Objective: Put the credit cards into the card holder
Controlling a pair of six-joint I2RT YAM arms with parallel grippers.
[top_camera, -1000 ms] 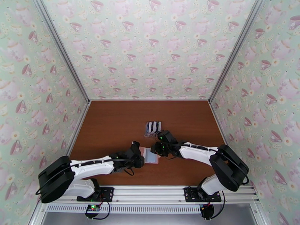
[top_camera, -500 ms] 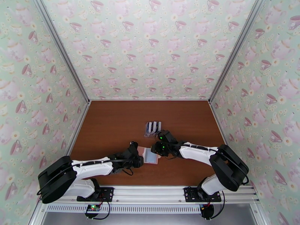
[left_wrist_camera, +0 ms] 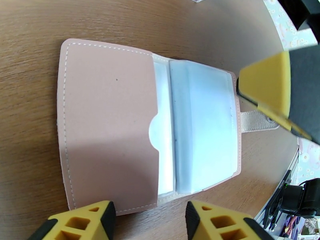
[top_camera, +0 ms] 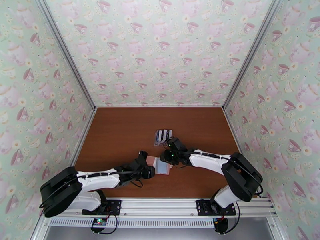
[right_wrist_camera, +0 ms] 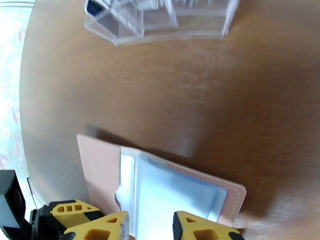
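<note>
The dusty-pink card holder point(left_wrist_camera: 108, 129) lies open flat on the brown table point(top_camera: 120, 133). Its clear sleeves point(left_wrist_camera: 200, 125) face up, with what looks like a grey-blue card inside, and the snap tab point(left_wrist_camera: 258, 121) sticks out on the right. My left gripper point(left_wrist_camera: 150, 213) is open at the holder's near edge, nothing between its fingers. My right gripper point(right_wrist_camera: 151, 225) is open just over the sleeves point(right_wrist_camera: 168, 193); one of its yellow fingers point(left_wrist_camera: 268, 89) shows by the tab. From above, the left gripper point(top_camera: 149, 170) and right gripper point(top_camera: 164, 159) flank the holder point(top_camera: 161, 167). More credit cards point(top_camera: 163, 135), black and white, stand in a clear rack.
The clear slotted rack point(right_wrist_camera: 160, 21) stands just beyond the holder, close to the right gripper. Teacup-patterned walls point(top_camera: 160, 57) enclose the table on three sides. Bare brown tabletop lies to the left point(top_camera: 108, 133) and right point(top_camera: 208, 133).
The right gripper has shifted slightly left over the open holder. The left gripper has drawn back slightly toward the near edge. The holder has stayed in place.
</note>
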